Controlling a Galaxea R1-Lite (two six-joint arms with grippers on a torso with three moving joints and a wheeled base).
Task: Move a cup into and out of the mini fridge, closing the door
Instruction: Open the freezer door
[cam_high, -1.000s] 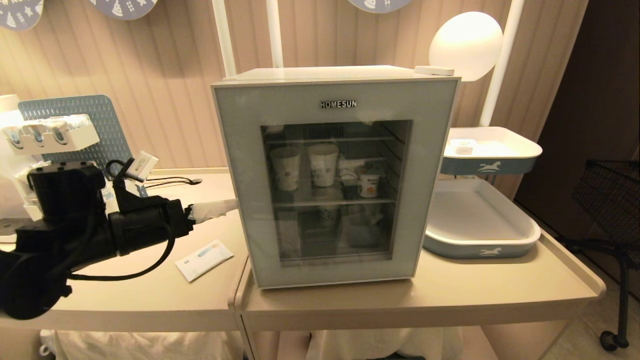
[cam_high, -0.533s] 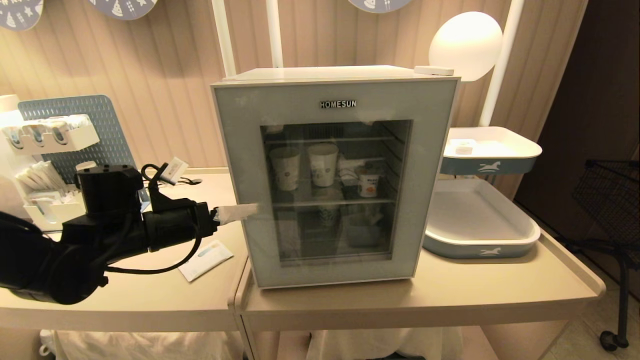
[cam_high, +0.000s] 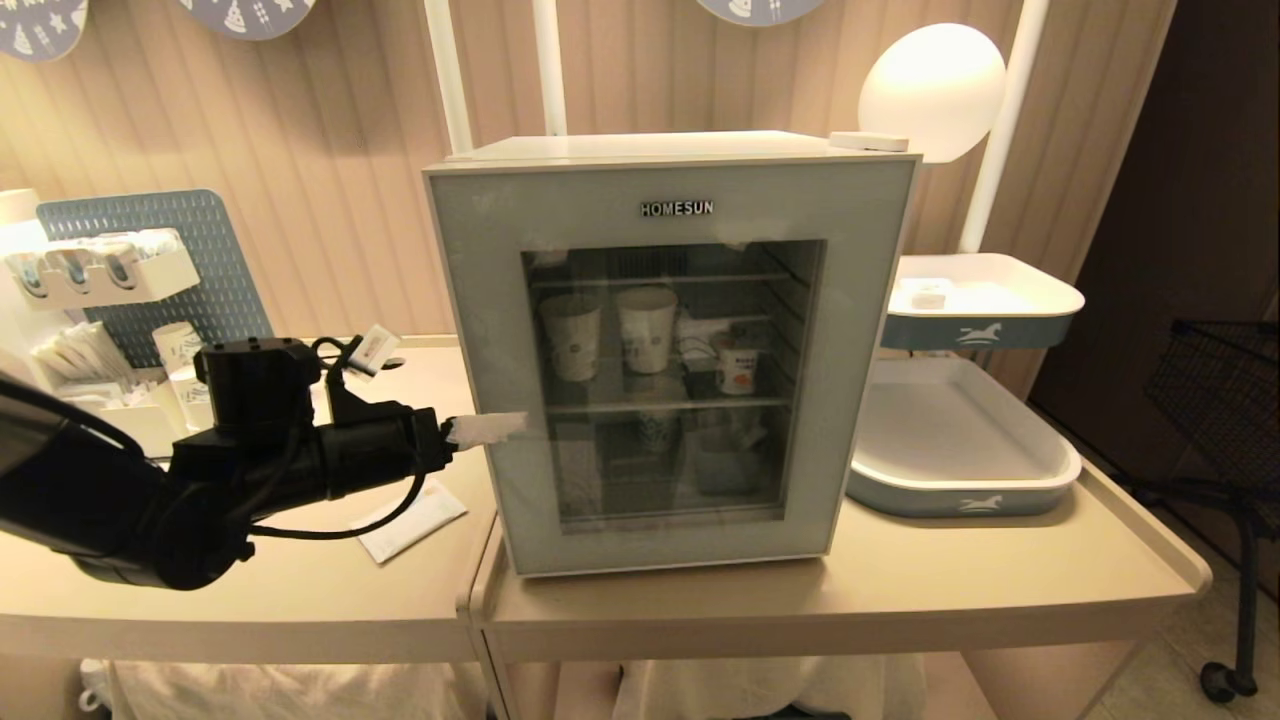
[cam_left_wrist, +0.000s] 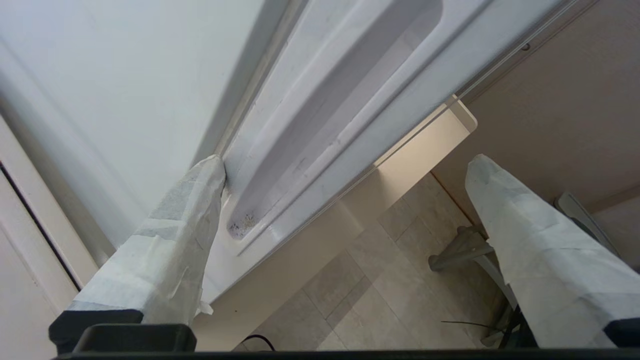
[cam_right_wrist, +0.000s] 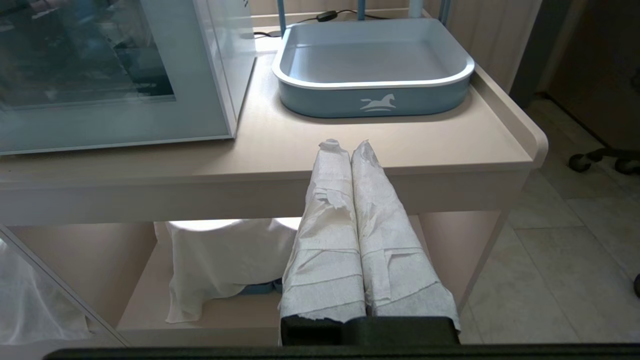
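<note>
Mini fridge (cam_high: 670, 350) upright on the right-hand beige surface (cam_high: 900, 590), near its left end. Door (cam_high: 480, 300) shut, glass window facing forward, "HOMESUN" lettering at top. Cup (cam_high: 737, 368) visible through the glass, standing on the middle wire shelf at the right. Two taller paper cups (cam_high: 610, 335) on the same shelf, to its left.

Left claw (cam_high: 490, 428) at the left edge of the door, about mid-height, fingers spread wide and wrapped in white tape. In the left wrist view, one fingertip (cam_left_wrist: 210, 170) set at the seam between fridge body and door frame, beside the recessed handle groove (cam_left_wrist: 320, 125); other finger out past the door's front, holding nothing.

Right claw (cam_right_wrist: 348, 146) parked low in front of the right surface, taped fingers pressed together, empty.

Blue-and-white tray (cam_high: 955, 440) with a horse emblem just right of the fridge; a second such tray (cam_high: 985, 300) raised behind it. Round glowing lamp (cam_high: 932, 88) at far right. Left surface (cam_high: 250, 600) butted against the right one: flat white packet (cam_high: 410, 518) near the fridge, blue pegboard (cam_high: 205, 260) with a white rack at far left. Ribbed beige wall panelling (cam_high: 330, 150) behind. Tiled floor below.
</note>
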